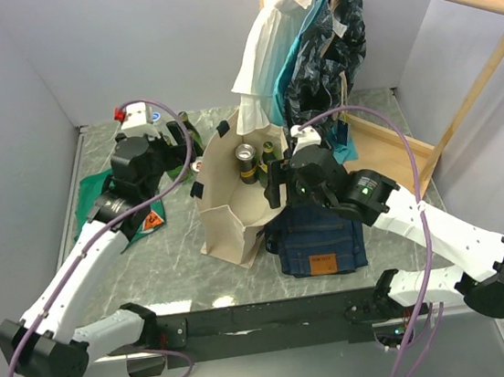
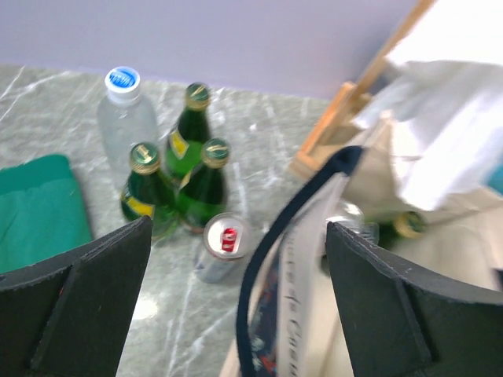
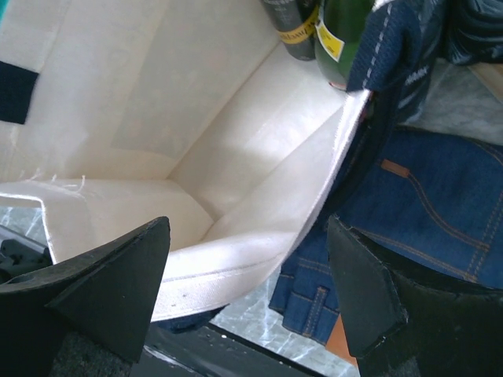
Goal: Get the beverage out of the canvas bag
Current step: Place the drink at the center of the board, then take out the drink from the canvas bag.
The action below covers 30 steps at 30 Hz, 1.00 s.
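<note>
Blue jeans (image 1: 318,240) lie at the front of the counter (image 1: 178,262). The right fingers (image 1: 276,184) are wide apart and empty at the bag's edge. The bag (image 1: 227,210) stands open mid-counter, a can (image 1: 246,159) and a bottle (image 1: 269,152) inside. Farther left, the left fingers (image 1: 180,149) hang wide and empty near green bottles (image 2: 189,169).

The bag (image 1: 227,212) stands mid-tabletop (image 1: 178,264) with drinks (image 1: 247,160) in it, bottles (image 2: 185,177) and a can (image 2: 222,245) left, jeans (image 1: 318,240) right, rack (image 1: 456,53) behind.

Green bottle (image 3: 342,23) in the canvas bag (image 3: 196,118) is chopped off by the top edge, and the bag's print (image 2: 292,318) is too blurry to read.
</note>
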{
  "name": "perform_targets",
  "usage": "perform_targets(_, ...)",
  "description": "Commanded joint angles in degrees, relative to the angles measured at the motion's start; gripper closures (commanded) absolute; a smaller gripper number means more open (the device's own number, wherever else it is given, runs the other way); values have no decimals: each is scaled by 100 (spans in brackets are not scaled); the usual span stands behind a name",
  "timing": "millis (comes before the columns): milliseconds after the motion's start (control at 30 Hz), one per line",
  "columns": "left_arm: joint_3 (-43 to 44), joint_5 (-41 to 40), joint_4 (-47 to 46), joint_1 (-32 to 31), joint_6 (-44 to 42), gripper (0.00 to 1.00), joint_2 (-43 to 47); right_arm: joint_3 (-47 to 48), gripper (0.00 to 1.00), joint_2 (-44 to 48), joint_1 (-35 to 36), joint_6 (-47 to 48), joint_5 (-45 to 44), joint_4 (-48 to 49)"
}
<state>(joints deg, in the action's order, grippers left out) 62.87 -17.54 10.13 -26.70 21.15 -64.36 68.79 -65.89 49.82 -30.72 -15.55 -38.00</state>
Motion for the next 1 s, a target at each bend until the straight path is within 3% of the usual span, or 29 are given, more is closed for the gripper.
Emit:
perform_targets(0, 322, 628, 165, -2, 91, 4, 327, 328, 13, -12, 98, -118, -290, -120)
perform_targets(500, 691, 1824, 630, -2, 56, 4, 529, 442, 12, -275, 256, -110, -581, -147)
perform_targets(667, 630, 1772, 569, -2, 39, 4, 661, 556, 12, -459, 265, 22, -484, -23)
perform_targets(967, 1289, 1824, 728, -2, -85, 4, 275, 802, 12, -636, 353, 277, -493, -50)
